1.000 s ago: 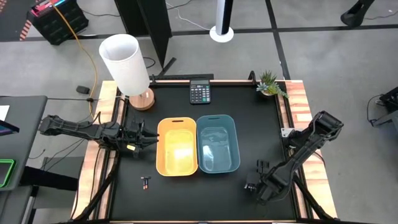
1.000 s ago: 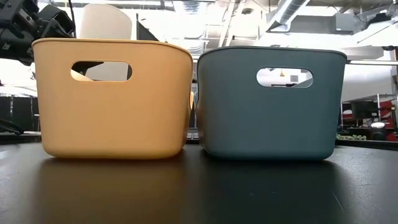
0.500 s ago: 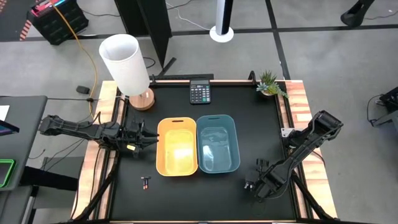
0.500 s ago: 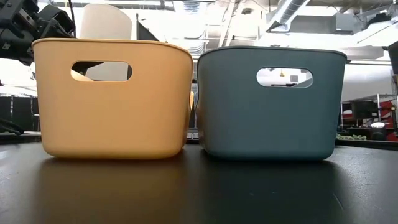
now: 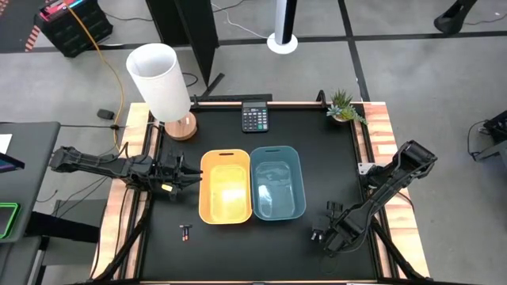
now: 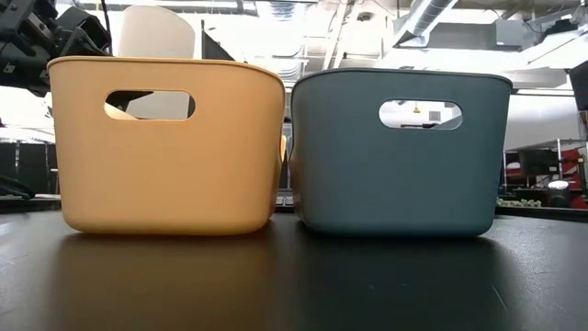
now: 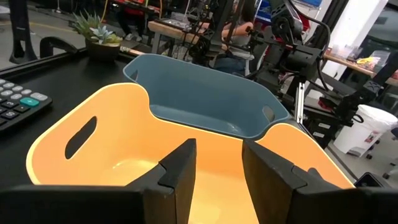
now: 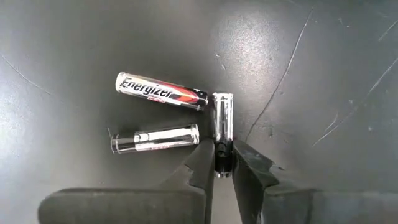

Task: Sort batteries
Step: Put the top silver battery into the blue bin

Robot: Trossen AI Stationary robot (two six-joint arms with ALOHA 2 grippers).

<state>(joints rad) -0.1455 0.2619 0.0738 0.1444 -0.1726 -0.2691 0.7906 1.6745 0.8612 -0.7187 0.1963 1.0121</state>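
Note:
Three silvery batteries lie close together on the black table in the right wrist view: one with a red and black label [image 8: 163,91], one plainer [image 8: 155,139], and one [image 8: 222,118] between my right gripper's fingers. My right gripper [image 8: 222,167] is shut on it, low over the table's near right part [image 5: 319,235]. Two batteries, one with a reddish end [image 5: 185,232], lie close together at the near left. My left gripper [image 7: 219,177] is open and empty at the yellow basket's left end [image 5: 181,176]. My right gripper pinches the silvery battery's near end [image 8: 222,155] between its two fingers. The fingers come from above and lie along the battery. Its far end touches the labelled battery's tip. Whether it is clear of the table, I cannot tell.
A yellow basket [image 5: 204,190] and a blue basket [image 5: 302,186] stand side by side mid-table. A calculator [image 5: 254,119], a white lamp [image 5: 162,83] and a small plant [image 5: 344,107] stand along the far edge. Bare table lies near the front edge.
My right arm has shifted a little: a dark part of it now shows at the low view's right edge, where it did not show a second ago. The baskets and my left arm have kept still.

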